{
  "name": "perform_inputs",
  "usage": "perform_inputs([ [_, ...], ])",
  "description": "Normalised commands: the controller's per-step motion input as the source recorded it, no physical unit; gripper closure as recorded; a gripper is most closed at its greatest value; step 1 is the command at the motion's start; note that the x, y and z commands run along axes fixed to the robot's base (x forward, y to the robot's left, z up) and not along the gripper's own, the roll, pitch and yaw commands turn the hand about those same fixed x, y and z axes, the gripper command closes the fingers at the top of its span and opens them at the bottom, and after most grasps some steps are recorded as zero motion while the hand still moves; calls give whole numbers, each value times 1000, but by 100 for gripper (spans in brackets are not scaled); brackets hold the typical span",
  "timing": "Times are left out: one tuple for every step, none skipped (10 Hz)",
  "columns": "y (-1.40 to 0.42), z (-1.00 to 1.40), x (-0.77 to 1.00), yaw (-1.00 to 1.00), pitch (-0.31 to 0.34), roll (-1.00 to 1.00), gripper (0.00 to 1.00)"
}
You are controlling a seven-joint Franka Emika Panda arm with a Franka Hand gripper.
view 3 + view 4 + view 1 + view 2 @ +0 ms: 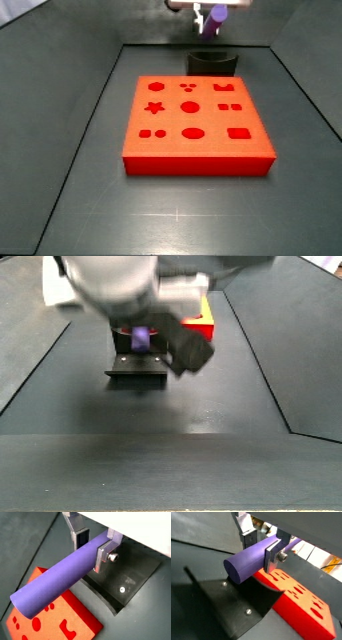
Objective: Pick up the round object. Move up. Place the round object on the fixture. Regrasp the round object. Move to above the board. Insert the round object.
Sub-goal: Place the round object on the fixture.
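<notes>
Purple cylindrical peg (pixel 57 578), rigid and smooth, probably light; its matte curved wall may slip, so a grasp across the diameter near one end suits it. The gripper (pixel 93 548) is closed on the peg near one end, pads against its sides, holding it clear above the fixture (pixel 211 62), beyond the red board (pixel 195 125).

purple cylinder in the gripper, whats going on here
The Franka arm's two-finger gripper is shut on the long, smooth purple cylindrical peg, with its silver fingers clamped on the peg's sides. In both wrist views the peg is tilted, held above the black fixture. The large flat bright red board with shaped holes sits beside the fixture on the dark floor, with nothing in its holes.
</notes>
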Motion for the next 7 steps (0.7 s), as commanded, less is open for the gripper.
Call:
perform_inputs([
  [106,-1000,166,-153,12,-534,100],
  [115,-1000,179,-125,10,-333,100],
  [112,-1000,187,-109,9,-238,100],
  [117,-1000,190,-94,3,-199,100],
  [112,-827,161,-87,6,-175,100],
  [160,-744,115,-77,-2,-124,100],
  [165,-737,101,-71,-8,-120,100],
])
